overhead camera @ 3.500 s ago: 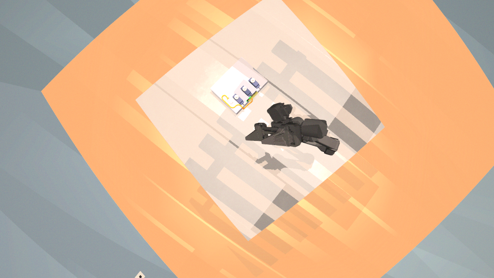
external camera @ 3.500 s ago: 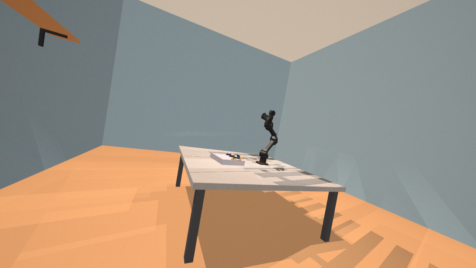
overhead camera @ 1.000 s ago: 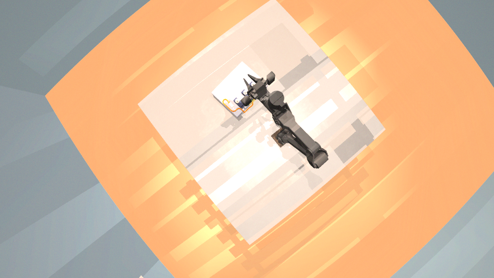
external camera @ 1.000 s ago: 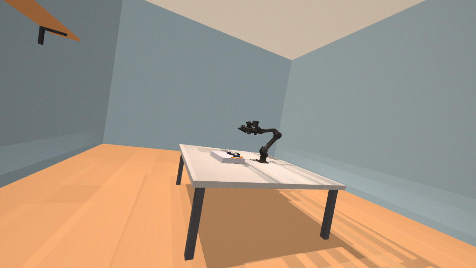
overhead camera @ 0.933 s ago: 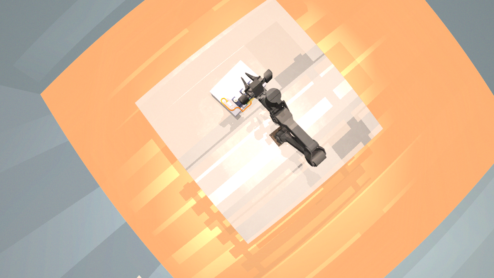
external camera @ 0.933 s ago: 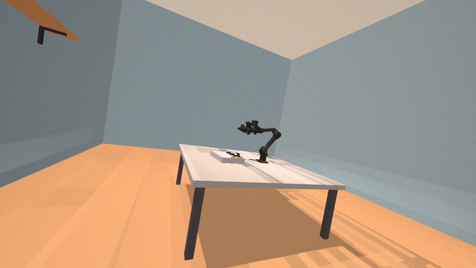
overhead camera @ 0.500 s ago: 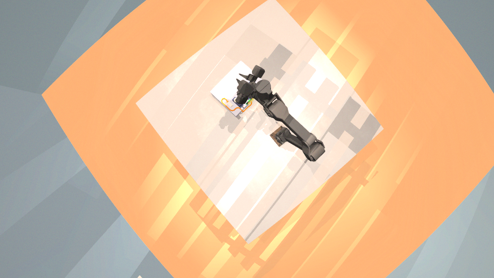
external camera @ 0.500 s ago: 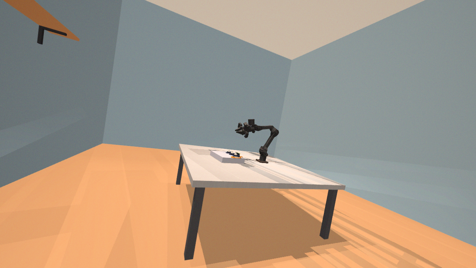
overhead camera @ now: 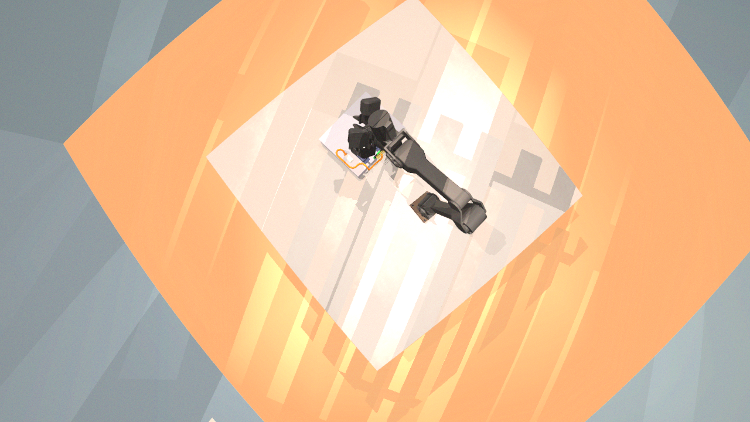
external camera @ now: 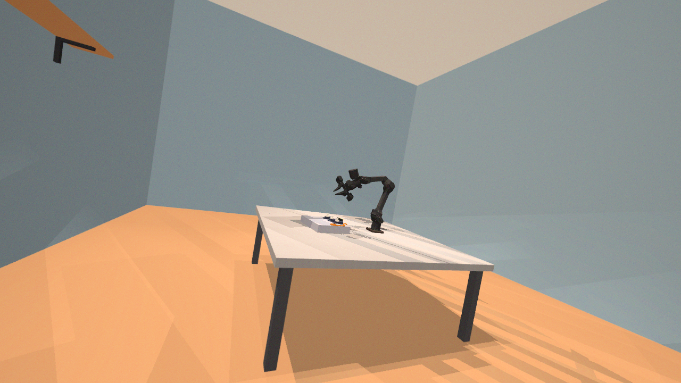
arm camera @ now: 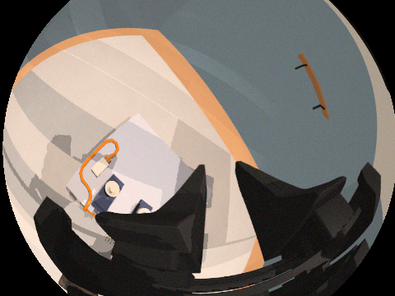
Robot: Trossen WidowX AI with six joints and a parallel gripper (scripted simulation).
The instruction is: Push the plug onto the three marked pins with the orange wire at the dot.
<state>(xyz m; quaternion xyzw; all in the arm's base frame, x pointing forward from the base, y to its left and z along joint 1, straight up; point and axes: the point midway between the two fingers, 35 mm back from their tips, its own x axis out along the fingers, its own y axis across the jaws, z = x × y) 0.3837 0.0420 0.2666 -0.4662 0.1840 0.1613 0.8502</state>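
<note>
The pale plug point(arm camera: 99, 167) point(overhead camera: 349, 157) lies on the light holder point(arm camera: 144, 148) point(overhead camera: 335, 130) point(external camera: 331, 229). Its orange lead point(arm camera: 81, 170) point(overhead camera: 356, 166) point(external camera: 338, 225) loops around it towards the holder's near edge. A blue servo point(arm camera: 103, 201) with a round pale top sits beside the plug. My gripper point(arm camera: 220, 168) point(overhead camera: 354, 121) point(external camera: 335, 192) is partly open and empty, high above the holder and tilted. In the wrist view the plug is well left of the fingers. A green patch point(overhead camera: 377, 153) shows by the pin row; the dot cannot be made out. My left finger hides part of the near edge.
A second blue servo point(arm camera: 142, 204) is partly hidden behind my left finger. The holder rests on the pale table point(overhead camera: 293, 194) point(external camera: 381, 259) point(arm camera: 123, 78). The arm's base point(overhead camera: 421, 208) point(external camera: 375, 230) stands on the table near the holder. An orange shelf point(arm camera: 314, 86) point(external camera: 81, 33) hangs on the wall.
</note>
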